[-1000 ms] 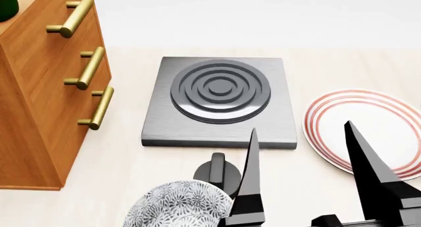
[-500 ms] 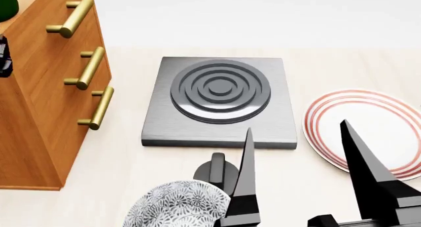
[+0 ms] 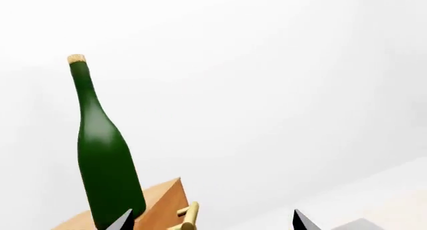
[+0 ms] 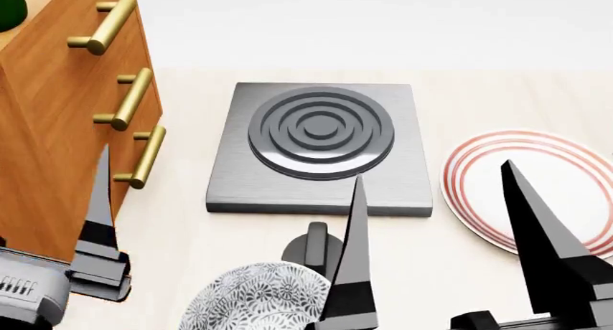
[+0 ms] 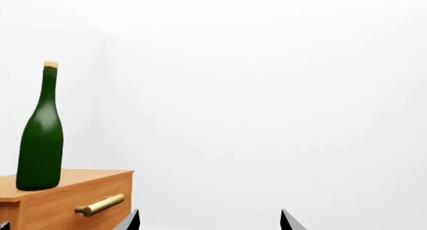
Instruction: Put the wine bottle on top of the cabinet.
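The wine bottle [image 5: 40, 135] is seen upright on the cabinet [image 5: 63, 200]; two dark fingers [image 5: 131, 222], set apart, are glimpsed below.

Grey square hotplate [image 4: 321, 147] with raised concentric rings on pale counter [image 4: 192, 244], ahead of right claw. White plate [image 4: 536, 190] with red rim rings beside hotplate, partly hidden behind that claw's outer finger. Patterned blue-white bowl [image 4: 258, 298] at near edge, just left of its inner finger. Dark knob [image 4: 314, 251] between bowl and hotplate.
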{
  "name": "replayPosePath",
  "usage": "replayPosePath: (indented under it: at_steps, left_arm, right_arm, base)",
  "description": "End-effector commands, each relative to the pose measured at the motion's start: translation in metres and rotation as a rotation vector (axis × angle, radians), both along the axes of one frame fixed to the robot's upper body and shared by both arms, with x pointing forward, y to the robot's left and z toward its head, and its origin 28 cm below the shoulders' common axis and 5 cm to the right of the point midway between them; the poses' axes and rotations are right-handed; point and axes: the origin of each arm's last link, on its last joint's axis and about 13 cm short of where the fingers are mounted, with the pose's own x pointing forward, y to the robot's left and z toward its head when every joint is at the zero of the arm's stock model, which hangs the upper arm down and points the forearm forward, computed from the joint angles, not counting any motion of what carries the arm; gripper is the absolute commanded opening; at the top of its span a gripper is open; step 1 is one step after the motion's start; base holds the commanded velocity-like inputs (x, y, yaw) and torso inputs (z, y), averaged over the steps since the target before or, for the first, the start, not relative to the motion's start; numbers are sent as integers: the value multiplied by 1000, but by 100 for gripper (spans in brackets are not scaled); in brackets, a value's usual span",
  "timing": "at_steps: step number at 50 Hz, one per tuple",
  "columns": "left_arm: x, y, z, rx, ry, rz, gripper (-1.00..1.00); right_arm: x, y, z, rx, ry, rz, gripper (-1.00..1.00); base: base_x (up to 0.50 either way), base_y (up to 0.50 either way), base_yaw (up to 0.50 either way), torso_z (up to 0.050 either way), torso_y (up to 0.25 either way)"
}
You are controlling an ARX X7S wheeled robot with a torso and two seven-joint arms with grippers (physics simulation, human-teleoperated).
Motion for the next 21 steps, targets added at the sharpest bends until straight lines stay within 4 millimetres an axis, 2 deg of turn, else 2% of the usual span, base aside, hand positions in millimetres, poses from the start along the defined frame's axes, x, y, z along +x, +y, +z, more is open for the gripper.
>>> replayPosePath:
  at_steps: [1, 10, 21]
  left_arm:
    - [-27, -15, -9, 3, 8, -73, 100]
    - [-34, -16, -7, 1, 1, -90, 100]
    - [-32, -13, -6, -8, -4, -79, 100]
  right_arm:
    - [-4, 0, 6, 6, -22, 6, 100]
    - [-6, 0, 9, 10, -33, 10, 100]
    - [-5, 1, 7, 10, -25, 18, 100]
  base:
    - [0, 0, 0, 0, 0]
    - [0, 0, 0, 0, 0]
    - [0, 0, 0, 0, 0]
